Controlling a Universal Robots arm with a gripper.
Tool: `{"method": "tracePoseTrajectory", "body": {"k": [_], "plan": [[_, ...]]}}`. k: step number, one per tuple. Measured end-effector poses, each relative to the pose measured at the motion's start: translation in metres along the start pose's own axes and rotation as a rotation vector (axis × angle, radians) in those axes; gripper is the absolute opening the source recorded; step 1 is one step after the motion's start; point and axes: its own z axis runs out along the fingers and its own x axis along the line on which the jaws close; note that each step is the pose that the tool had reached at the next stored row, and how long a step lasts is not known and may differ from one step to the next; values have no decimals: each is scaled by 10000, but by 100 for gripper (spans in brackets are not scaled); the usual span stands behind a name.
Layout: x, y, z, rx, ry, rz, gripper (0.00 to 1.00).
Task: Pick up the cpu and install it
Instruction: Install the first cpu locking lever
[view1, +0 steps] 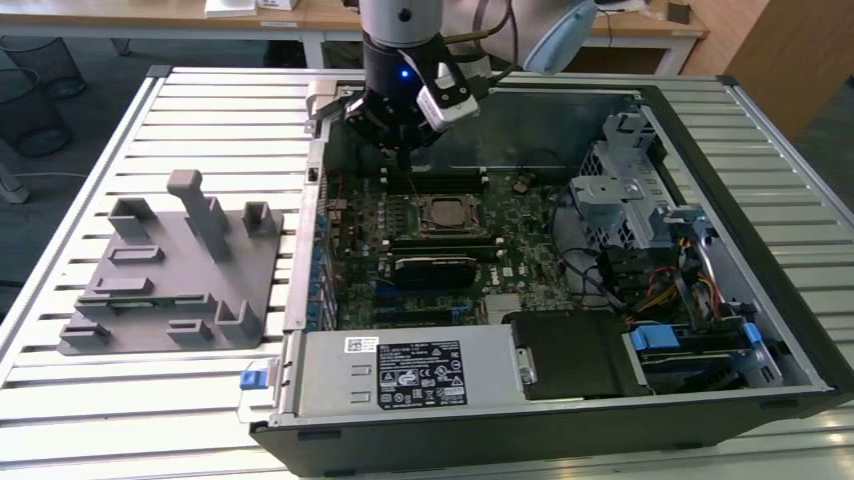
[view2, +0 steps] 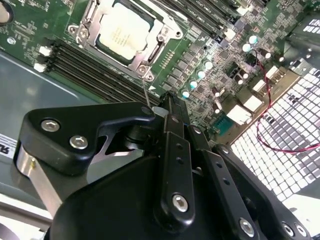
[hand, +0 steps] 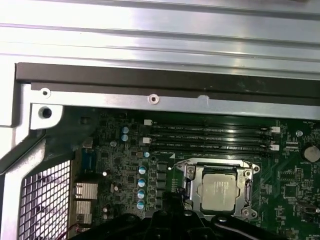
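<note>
My pincer (view1: 400, 148), closed and holding nothing, hangs at 11 o'clock from the cpu (view1: 443, 213) in the exterior view; cpu lies seated in its socket (hand: 191, 186)

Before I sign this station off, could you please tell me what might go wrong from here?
1. The cpu lies in the socket frame, but the thin lever stands upright by the end effector, so the chip may be unclamped; a nudge could shift it.
2. The end effector hangs close to the memory slots; a sideways drift might bend the lever or scrape them.
</note>
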Motion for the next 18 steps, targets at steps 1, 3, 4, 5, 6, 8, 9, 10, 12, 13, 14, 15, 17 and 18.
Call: {"method": "tracePoseTrajectory", "body": {"k": [1,3,4,5,6,8,9,10,12,13,14,15,17,18], "plan": [[11,4,6,0,0,-3,11],[38,13,16,0,0,-5,11],[49,19,20,1,1,-7,11],[56,29,24,1,2,-7,11],[61,42,28,1,1,-7,11],[79,72,35,1,1,-7,11],[90,85,40,1,1,-7,11],[102,97,47,0,1,-7,11],[111,123,61,0,1,-8,11],[115,135,70,0,0,-8,11],[119,149,79,0,0,-7,11],[123,163,88,0,0,-7,11],[133,195,108,0,1,-6,11],[134,211,116,1,1,-7,11]]}}
